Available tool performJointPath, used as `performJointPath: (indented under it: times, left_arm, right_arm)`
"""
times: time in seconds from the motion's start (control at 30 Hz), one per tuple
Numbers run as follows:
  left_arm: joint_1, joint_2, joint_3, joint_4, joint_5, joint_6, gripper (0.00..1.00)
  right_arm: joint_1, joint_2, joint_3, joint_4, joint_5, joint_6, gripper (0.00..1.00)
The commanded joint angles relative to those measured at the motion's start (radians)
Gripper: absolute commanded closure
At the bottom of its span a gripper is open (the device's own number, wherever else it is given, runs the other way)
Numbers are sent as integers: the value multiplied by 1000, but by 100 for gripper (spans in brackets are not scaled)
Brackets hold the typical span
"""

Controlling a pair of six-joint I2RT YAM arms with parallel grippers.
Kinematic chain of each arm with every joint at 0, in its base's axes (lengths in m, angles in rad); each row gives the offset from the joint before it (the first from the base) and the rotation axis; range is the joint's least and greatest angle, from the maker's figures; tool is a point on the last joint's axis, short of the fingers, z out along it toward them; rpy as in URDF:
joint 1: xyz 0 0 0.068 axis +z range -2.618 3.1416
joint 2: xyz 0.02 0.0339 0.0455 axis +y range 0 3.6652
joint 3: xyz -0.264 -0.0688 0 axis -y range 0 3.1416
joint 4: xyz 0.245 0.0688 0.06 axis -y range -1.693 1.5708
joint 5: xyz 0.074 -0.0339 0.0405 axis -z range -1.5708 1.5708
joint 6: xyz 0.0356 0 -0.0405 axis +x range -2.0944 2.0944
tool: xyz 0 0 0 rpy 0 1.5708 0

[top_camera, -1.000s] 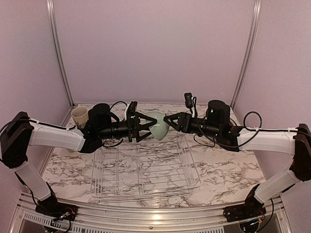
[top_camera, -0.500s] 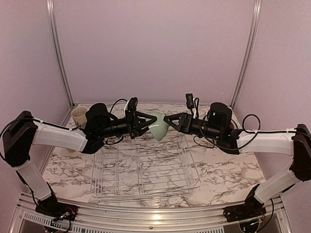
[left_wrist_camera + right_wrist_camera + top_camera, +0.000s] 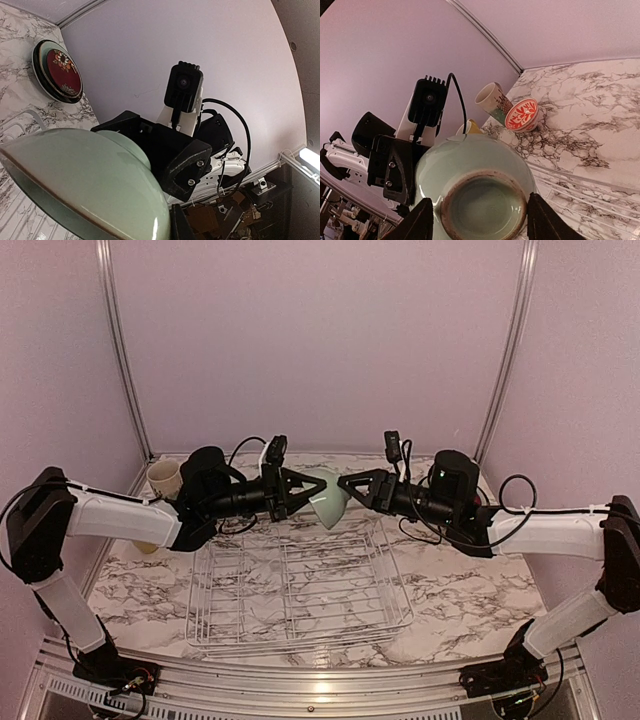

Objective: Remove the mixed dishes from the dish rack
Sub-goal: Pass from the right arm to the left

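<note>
From above, you see the left claw (image 3: pixel 298 495) clenched on the rim of the pale green bowl (image 3: pixel 327 505), midair over the dish rack (image 3: pixel 300 638)'s far edge. Left wrist: the bowl fills the foreground. Right wrist: the right claw (image 3: pixel 480 197) straddles its foot (gripping or loose, you cannot tell).

left arm (image 3: pixel 120 518): extended inward | left fingers (image 3: pixel 290 481): clamped | right arm (image 3: pixel 550 530): extended inward | right fingers (image 3: pixel 415 225): spread
</note>
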Motion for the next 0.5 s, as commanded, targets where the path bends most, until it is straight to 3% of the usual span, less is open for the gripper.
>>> performJointPath:
  times: [0.0,0.17,0.3,0.47]
  left_arm:
    - [-4,-64,83,-292,-36,173,100]
    - [7,-110,178,-615,-121,375,100]
    - [35,-133,240,-788,-175,478,100]
    - [60,-103,451,-1234,-389,696,100]
  right_arm:
    - [3,-45,20,16,26,-67,25]
    - [3,-107,13,-50,77,-130,10]
    - [4,-156,11,-114,130,-178,9]
    - [3,-205,3,-176,180,-216,9]
